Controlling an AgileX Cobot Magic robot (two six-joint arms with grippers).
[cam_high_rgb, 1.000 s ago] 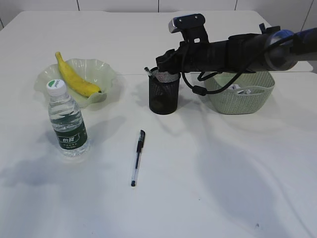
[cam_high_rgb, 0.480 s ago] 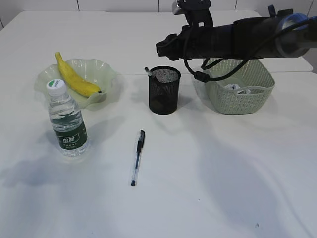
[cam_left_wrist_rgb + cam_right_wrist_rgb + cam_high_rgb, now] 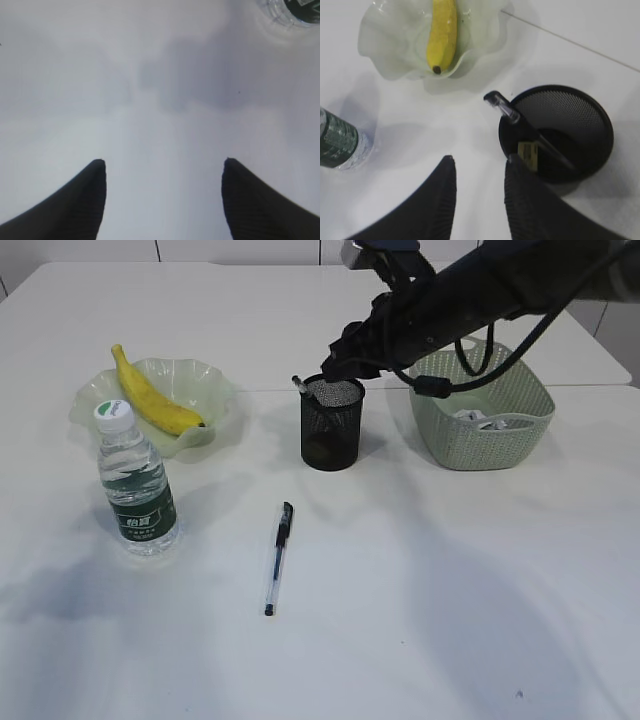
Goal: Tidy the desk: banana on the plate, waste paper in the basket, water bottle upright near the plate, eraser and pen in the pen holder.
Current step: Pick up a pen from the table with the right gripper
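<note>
The banana (image 3: 150,395) lies in the pale-green plate (image 3: 210,390); both show in the right wrist view, banana (image 3: 442,32) and plate (image 3: 385,45). The water bottle (image 3: 135,480) stands upright in front of the plate. The black pen holder (image 3: 332,425) holds a pen (image 3: 520,125) and the eraser (image 3: 530,156). A second pen (image 3: 278,556) lies on the desk (image 3: 420,590). Waste paper (image 3: 480,420) sits in the basket (image 3: 485,445). My right gripper (image 3: 479,160) is open and empty, above the holder. My left gripper (image 3: 164,162) is open over bare desk.
The bottle's base (image 3: 290,12) shows at the top right of the left wrist view. The right arm (image 3: 470,290) stretches from the upper right over the basket. A seam (image 3: 570,42) crosses the desk behind the holder.
The right arm has shifted and turned above the pen holder. The objects on the desk have not moved.
</note>
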